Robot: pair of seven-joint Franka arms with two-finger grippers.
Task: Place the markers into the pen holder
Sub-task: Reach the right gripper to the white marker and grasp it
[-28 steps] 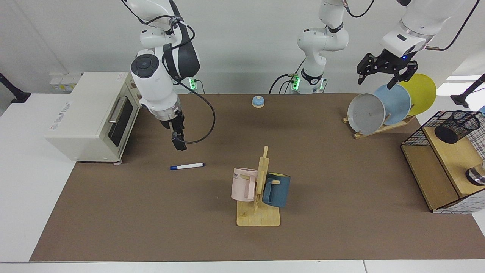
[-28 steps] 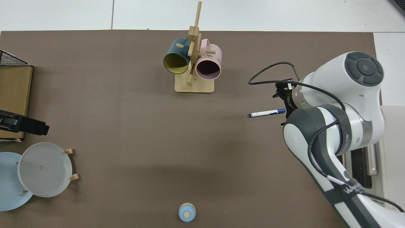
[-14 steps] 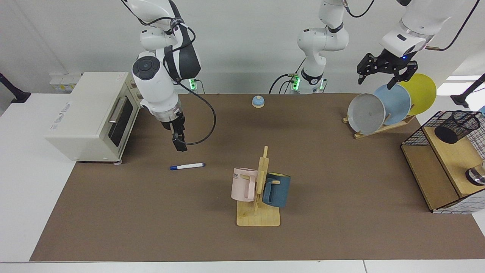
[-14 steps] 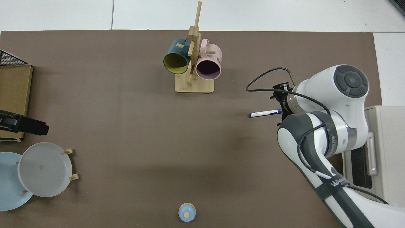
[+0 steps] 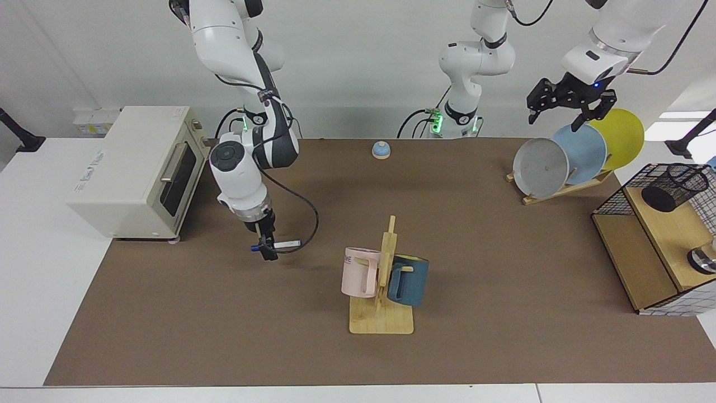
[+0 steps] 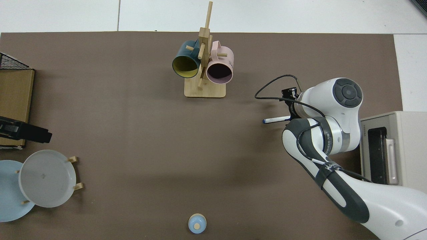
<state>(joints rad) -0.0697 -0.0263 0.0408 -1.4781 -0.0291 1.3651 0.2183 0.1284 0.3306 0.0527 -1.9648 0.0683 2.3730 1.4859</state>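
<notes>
1. right gripper [image 5: 267, 247] is down at the mat, fingers pointing down on either side of the marker [image 5: 282, 244] near its blue-cap end. can't tell if they're pinching it yet or just around it.
2. marker lies flat on the brown mat [image 5: 475, 252], white barrel sticking out toward the mug tree. in the top view only its barrel and dark tip [image 6: 274, 119] poke out from under the right arm's wrist.
3. far left, behind that arm: cream toaster oven [image 5: 137, 168], door shut, sitting on the mat's edge.
4. middle front: wooden mug tree [image 5: 384, 280] w/ a pink mug [image 5: 358, 272] and a dark blue mug [image 5: 409, 279] hung either side.
5. middle back: small blue bell [image 5: 381, 149] by the far edge of the mat.
6. right of that: plate rack w/ grey plate [image 5: 540, 167], light blue plate [image 5: 584, 148], yellow plate [image 5: 622, 134] leaning in a row.
7. left gripper [image 5: 565, 115] waits in the air above the plates, fingers spread apart, holding nothing.
8. far right: pen holder [image 5: 674, 187], black mesh cup, tilted on the wooden shelf [image 5: 665, 235] inside the wire basket frame [image 5: 612, 198], well apart from the marker.
</notes>
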